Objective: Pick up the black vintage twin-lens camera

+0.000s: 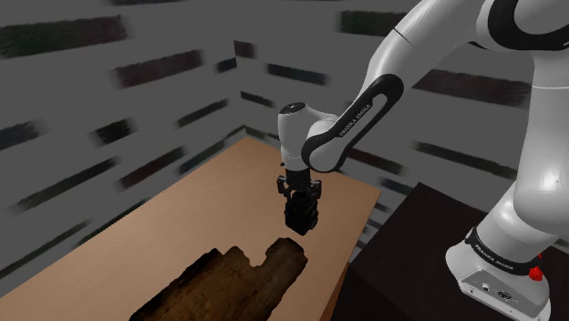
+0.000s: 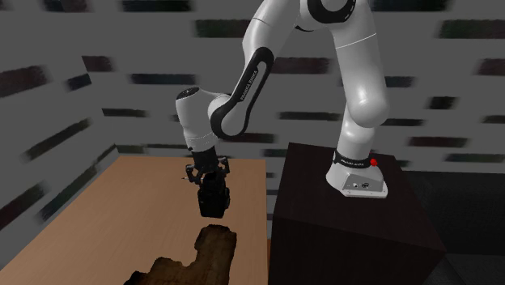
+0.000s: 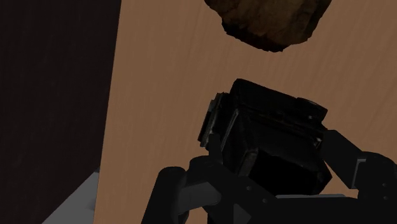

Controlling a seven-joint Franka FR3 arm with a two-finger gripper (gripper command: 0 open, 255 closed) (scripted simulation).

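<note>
A black boxy camera (image 3: 267, 121) sits clasped between my gripper's (image 3: 270, 175) two black fingers, one finger (image 3: 181, 184) on each side of it. In the shoulder view the gripper (image 1: 300, 206) points straight down over the wooden table (image 1: 182, 228), and the camera (image 1: 300, 222) hangs in it, clear of the tabletop. The second exterior view shows the same: the camera (image 2: 214, 207) is held under the gripper (image 2: 211, 189), above the table (image 2: 137, 194).
A rough, dark brown, bark-like slab (image 1: 232, 278) lies on the table just below and in front of the camera, its end (image 3: 267, 22) close to it. The black stand (image 2: 348, 210) borders the table's edge. Grey walls close the far corner.
</note>
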